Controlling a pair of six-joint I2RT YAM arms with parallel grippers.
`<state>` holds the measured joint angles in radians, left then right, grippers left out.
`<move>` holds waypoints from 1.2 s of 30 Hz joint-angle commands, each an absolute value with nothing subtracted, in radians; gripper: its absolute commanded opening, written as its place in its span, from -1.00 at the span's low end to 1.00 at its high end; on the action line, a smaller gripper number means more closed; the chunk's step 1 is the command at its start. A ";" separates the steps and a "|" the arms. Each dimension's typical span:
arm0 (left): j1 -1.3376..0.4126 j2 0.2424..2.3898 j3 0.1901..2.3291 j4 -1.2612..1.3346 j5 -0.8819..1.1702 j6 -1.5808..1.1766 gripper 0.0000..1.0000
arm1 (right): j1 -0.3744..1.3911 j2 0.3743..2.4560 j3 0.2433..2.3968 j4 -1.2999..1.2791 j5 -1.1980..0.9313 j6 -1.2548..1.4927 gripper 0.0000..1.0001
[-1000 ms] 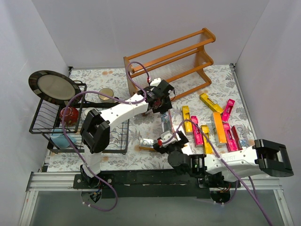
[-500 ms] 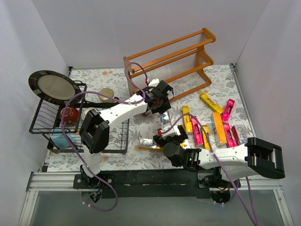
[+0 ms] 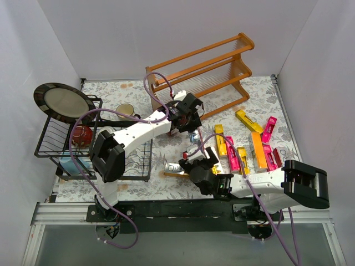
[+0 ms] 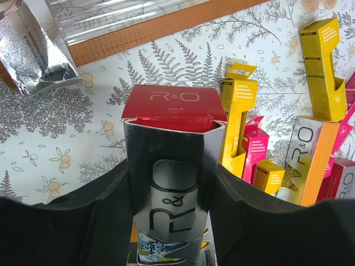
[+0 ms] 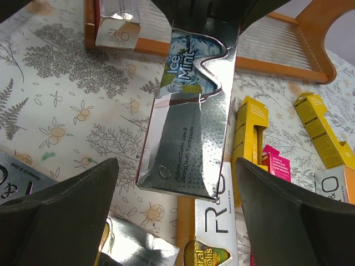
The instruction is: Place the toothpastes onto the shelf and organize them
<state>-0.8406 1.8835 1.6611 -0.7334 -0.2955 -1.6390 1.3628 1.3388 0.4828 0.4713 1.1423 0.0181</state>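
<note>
Left claw (image 3: 187,117) grips a silver toothpaste carton (image 4: 173,166) near the shelf (image 3: 199,61); right claw (image 3: 195,164) gapes empty. Their closeness risks a collision, dislodging the carton.

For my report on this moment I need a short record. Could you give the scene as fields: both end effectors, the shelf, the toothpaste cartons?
left end effector: shut on a silver carton
right end effector: open, fingers on either side of that carton's free end, no contact visible
shelf: orange wooden rack at the far side of the table
loose cartons: yellow, magenta, orange and silver, lying right of centre
dish rack: black wire, on the left, holds a dark plate
</note>
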 commanded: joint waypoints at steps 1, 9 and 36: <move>-0.841 1.793 1.660 -0.718 -0.298 -1.654 -0.88 | 1.342 1.336 0.483 0.621 1.190 0.003 0.84; -0.841 1.798 1.652 -0.712 -0.273 -1.658 -0.87 | 1.313 1.364 0.419 0.889 1.197 -0.195 0.60; -0.839 1.574 1.456 -0.483 -0.439 -1.571 0.62 | 1.298 1.269 0.420 0.677 0.983 -0.100 -0.28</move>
<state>-0.8394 1.7214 1.5112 -0.6037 -0.3382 -1.6169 1.3117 1.3293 0.4141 0.7841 1.0557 -0.2077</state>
